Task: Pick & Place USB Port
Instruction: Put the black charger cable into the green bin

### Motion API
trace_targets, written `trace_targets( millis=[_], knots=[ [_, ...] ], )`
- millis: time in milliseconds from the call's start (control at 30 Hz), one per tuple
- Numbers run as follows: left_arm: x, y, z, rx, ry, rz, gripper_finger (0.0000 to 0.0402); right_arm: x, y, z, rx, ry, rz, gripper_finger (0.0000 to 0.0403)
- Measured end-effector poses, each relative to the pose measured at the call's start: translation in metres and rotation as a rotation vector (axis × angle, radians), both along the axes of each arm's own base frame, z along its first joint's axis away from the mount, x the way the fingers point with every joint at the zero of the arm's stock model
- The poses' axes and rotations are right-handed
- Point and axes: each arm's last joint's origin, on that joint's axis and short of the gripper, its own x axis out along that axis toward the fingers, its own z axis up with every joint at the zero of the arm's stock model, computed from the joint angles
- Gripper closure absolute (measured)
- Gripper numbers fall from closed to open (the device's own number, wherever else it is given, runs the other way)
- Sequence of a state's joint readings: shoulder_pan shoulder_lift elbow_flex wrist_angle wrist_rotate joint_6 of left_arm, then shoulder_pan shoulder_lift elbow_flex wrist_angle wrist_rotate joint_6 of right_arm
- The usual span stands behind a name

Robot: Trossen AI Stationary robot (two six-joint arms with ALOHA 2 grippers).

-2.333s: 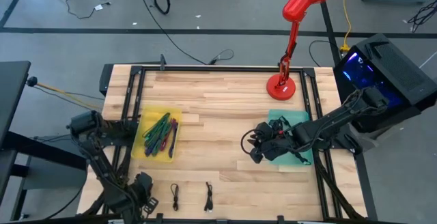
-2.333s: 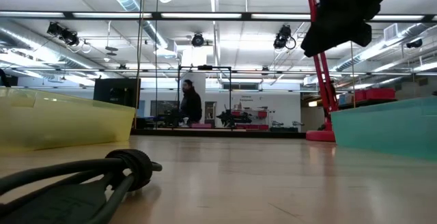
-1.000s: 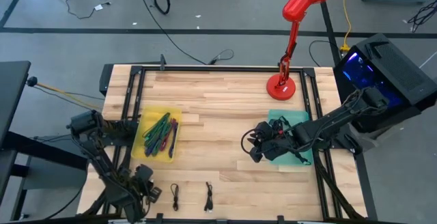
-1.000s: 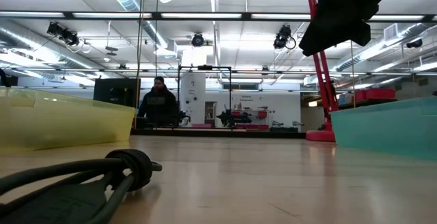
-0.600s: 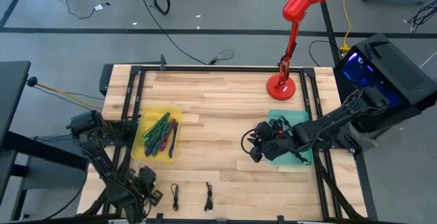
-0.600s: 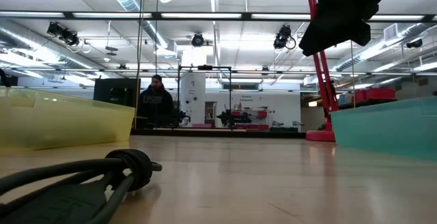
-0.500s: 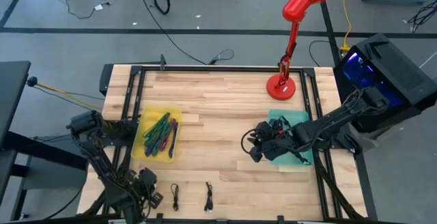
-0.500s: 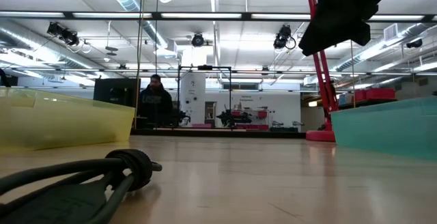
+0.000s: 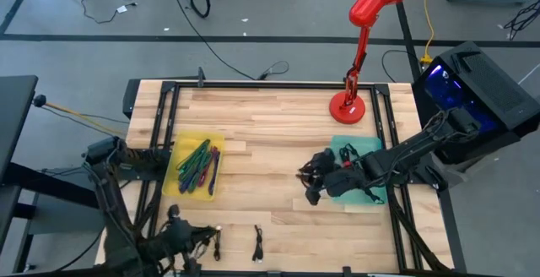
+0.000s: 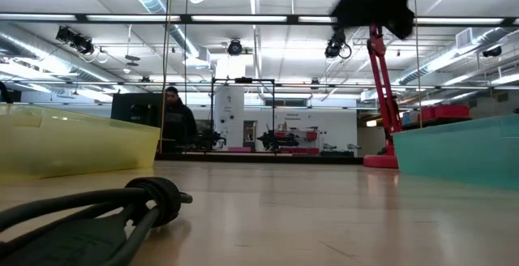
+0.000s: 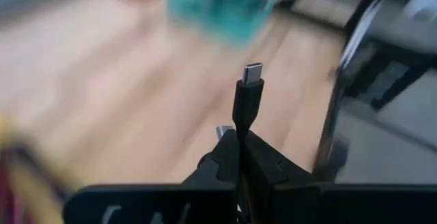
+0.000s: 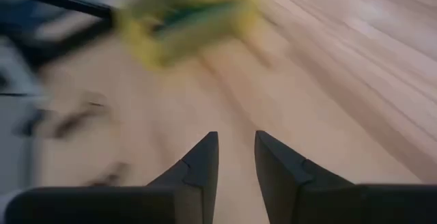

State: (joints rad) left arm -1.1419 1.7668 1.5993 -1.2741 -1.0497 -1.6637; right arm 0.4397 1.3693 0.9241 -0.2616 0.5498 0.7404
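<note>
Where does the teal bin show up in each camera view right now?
High view: teal bin right of centre, partly under the right arm, below the red lamp.
Low view: at the right edge, just right of the lamp's base.
Left wrist view: a blurred teal patch beyond the cable held in the left gripper.
Right wrist view: not in it.
Shared landmark: the red lamp, next to the bin.

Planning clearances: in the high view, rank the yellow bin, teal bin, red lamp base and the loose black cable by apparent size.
1. yellow bin
2. teal bin, partly hidden by the right arm, so unsure against the yellow
3. red lamp base
4. loose black cable
</note>
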Motion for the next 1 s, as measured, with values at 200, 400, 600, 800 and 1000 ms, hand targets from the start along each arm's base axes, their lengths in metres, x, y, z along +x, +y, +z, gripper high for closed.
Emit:
trace_targets(
  millis=[200,400,600,800,1000],
  knots=[
    [0.01,0.004,0.024,0.344,-0.259,-0.007,0.0397,0.013,0.018,0.031,-0.029,-0.301,0.243,0.0304],
    [0.036,0.026,0.011,0.498,-0.279,0.09,0.0397,0.012,0.029,0.046,-0.098,-0.446,0.35,0.0304],
    [0.068,0.057,-0.002,0.564,-0.245,0.217,0.0397,0.024,0.038,0.036,-0.096,-0.478,0.386,0.0304],
    [0.089,0.078,-0.002,0.579,-0.236,0.309,0.0397,0.04,0.039,0.025,-0.137,-0.533,0.398,0.0304],
    [0.093,0.08,-0.002,0.555,-0.241,0.327,0.0397,0.045,0.029,0.024,-0.149,-0.523,0.361,0.0304]
  ],
)
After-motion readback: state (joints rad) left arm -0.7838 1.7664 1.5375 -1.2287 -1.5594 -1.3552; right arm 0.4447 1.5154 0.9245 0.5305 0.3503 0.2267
